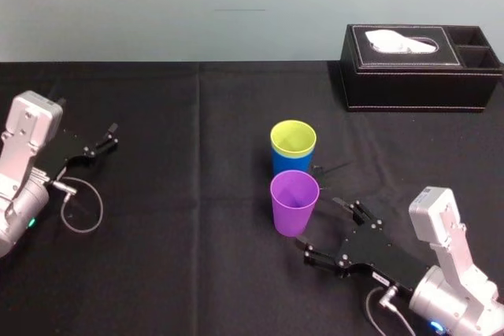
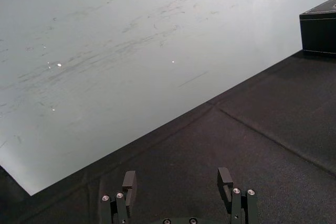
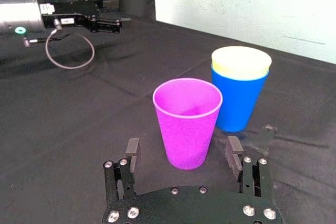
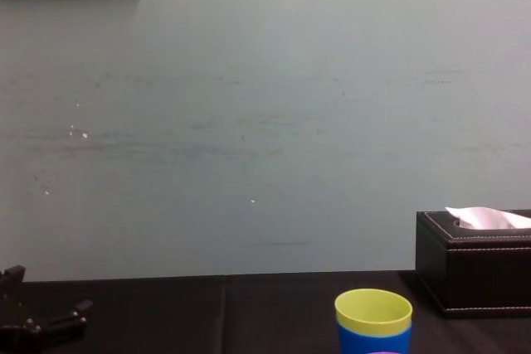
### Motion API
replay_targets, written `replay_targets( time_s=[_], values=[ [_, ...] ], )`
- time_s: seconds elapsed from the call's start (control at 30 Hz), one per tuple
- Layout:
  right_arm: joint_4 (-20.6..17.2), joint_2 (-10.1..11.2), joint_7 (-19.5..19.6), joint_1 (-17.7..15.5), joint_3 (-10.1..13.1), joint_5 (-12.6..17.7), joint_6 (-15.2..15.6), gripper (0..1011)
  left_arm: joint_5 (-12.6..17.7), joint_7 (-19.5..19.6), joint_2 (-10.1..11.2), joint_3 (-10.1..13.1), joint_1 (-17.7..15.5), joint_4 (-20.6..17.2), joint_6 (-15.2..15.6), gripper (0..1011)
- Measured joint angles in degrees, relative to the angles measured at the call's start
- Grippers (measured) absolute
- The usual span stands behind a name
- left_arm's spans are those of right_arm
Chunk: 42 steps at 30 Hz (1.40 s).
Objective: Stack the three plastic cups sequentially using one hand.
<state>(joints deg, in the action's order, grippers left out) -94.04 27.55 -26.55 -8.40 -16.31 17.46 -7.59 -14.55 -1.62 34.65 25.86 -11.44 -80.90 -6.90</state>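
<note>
Three smooth, tapered plastic cups stand upright on a table draped in matte black cloth (image 1: 197, 257) with a faint crease. The yellow-green cup (image 1: 293, 138) is nested inside the blue cup (image 1: 288, 163), so that only its rim band rises above the blue wall. The purple cup (image 1: 294, 202) stands alone at 6 o'clock from this pair, just beside it; whether they touch cannot be told. All three have round open mouths and narrower bases.

The right gripper (image 1: 322, 226), black metal with flat clamp-like fingers (image 3: 133, 153) and visible screw heads, lies low over the cloth at 4 o'clock from the purple cup. Its fingers are spread wide. In the right wrist view the base of the purple cup sits between the two fingertips, with a gap on either side and no contact.

The left gripper (image 1: 106, 139) rests at 9 o'clock, well apart from the cups, its fingers likewise spread, with a loop of grey cable (image 1: 83, 210) below it.

A black stitched leather tissue box (image 1: 417, 68) with white tissue lies at 1 o'clock.
</note>
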Motion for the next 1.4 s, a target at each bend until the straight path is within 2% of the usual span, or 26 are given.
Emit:
replay_targets(
  time_s=[0.4, 0.9, 1.4],
  values=[
    [3.07, -2.87, 1.37, 4.08, -1.58, 0.61, 1.59, 1000, 0.0, 0.0, 0.0, 0.0, 0.0, 0.0, 0.0, 1011],
    [6.64, -4.66, 1.74, 7.74, -3.44, -0.58, 1.81, 1000, 0.0, 0.0, 0.0, 0.0, 0.0, 0.0, 0.0, 1011],
    [7.93, -5.86, 1.82, 9.44, -4.35, -1.1, 1.38, 1000, 0.0, 0.0, 0.0, 0.0, 0.0, 0.0, 0.0, 1011]
  ],
)
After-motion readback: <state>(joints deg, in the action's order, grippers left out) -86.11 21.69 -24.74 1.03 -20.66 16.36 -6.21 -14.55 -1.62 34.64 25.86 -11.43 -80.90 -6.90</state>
